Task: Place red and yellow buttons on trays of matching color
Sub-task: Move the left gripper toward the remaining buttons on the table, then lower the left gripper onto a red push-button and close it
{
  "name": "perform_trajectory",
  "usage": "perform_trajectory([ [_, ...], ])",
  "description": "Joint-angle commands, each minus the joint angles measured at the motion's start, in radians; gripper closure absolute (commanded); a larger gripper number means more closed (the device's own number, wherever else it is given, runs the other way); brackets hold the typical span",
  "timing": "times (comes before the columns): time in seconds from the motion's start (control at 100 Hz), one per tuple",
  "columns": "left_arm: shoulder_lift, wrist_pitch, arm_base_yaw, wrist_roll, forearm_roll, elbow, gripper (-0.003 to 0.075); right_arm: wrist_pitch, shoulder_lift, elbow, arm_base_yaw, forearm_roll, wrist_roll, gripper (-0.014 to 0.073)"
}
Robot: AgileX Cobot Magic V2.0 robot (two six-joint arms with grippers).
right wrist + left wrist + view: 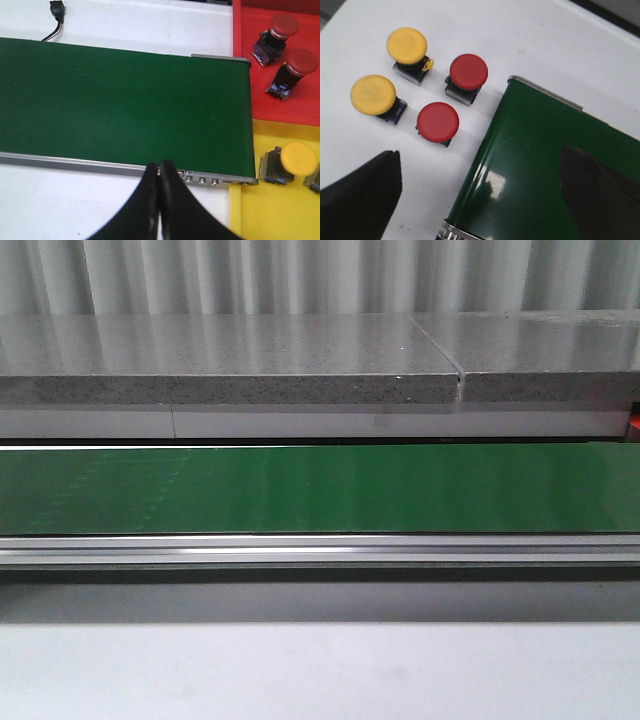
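Left gripper (480,200), jaws wide, hovers by four unsorted buttons beside conveyor belt (540,170) end; descend squarely over nearest red button (438,121); right gripper (160,210) jaws closed, empty.

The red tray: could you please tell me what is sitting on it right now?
Two red buttons stand on the red tray, seen from the right wrist. The tray runs past the picture's edge, so anything further along is out of view.
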Motion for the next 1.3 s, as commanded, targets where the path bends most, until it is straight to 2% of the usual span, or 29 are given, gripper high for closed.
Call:
perform_trajectory([
  [0.0, 0.024, -0.037, 0.004, -0.016, -0.011, -0.035, 0.0115, -0.052, -0.008, -0.027, 0.005, 0.004, -0.008, 0.0661],
  [0.56, 0.197, -0.093, 0.017, -0.087, -0.007, -0.051, 0.0115, -0.052, -0.008, -0.027, 0.005, 0.004, -0.008, 0.0661],
  [0.75, 0.227, -0.089, 0.052, -0.083, -0.009, -0.051, 0.0115, -0.052, -0.008, -0.027, 0.005, 0.004, -0.008, 0.0661],
  [1.29, 0.310, -0.160, 0.052, -0.079, -0.010, -0.051, 0.0115, -0.052, -0.008, -0.027, 0.005, 0.004, -0.008, 0.0661],
])
